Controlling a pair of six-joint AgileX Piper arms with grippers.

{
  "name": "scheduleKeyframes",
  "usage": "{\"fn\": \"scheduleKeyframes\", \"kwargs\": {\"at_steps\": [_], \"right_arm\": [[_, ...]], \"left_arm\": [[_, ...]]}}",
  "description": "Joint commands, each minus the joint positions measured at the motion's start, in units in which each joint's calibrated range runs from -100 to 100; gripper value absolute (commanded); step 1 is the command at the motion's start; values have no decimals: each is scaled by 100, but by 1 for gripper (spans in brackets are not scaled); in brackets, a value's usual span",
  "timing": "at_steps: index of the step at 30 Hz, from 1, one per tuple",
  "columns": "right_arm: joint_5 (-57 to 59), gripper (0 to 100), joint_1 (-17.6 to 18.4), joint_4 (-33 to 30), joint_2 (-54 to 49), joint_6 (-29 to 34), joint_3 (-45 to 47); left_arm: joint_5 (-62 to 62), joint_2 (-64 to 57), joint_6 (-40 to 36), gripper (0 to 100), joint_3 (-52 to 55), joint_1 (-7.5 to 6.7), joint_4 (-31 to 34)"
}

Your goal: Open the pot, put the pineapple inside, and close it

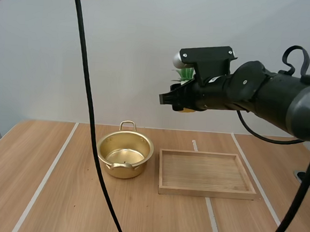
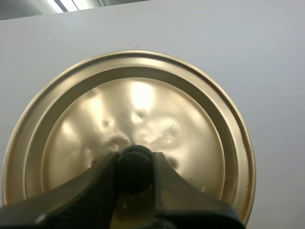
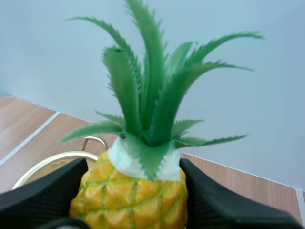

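The pot point(image 1: 125, 156) sits left of the tray point(image 1: 204, 172) (both on the table point(image 1: 31, 181)).

The high view looks forward and down over the desk point(image 1: 41, 193) from behind and above. The left wrist view faces the lid point(image 2: 143, 105) at close range. The right wrist view looks past the pineapple point(image 3: 133, 195), close, down to the pot point(image 3: 47, 162) and desk, both shared with the high view.

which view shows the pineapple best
The right wrist view: the pineapple, yellow body and green crown, sits pinched in the jaws of the right gripper. In the high view, leaf tips and a yellow sliver peek past that gripper.
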Motion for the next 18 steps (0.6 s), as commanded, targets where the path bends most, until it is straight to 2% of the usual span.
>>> {"fn": "scheduleKeyframes", "kwargs": {"at_steps": [1,10,15,18], "right_arm": [[167,0,3,13,-362,32,17],[235,0,3,13,-921,43,17],[32,0,3,331,-881,-61,-5],[13,0,3,838,-805,-649,-5]], "left_arm": [[-121,-38,-59,0,-32,6,-88],[-121,-38,-59,0,-32,6,-88],[-121,-38,-59,0,-32,6,-88],[-121,-38,-59,0,-32,6,-88]]}}
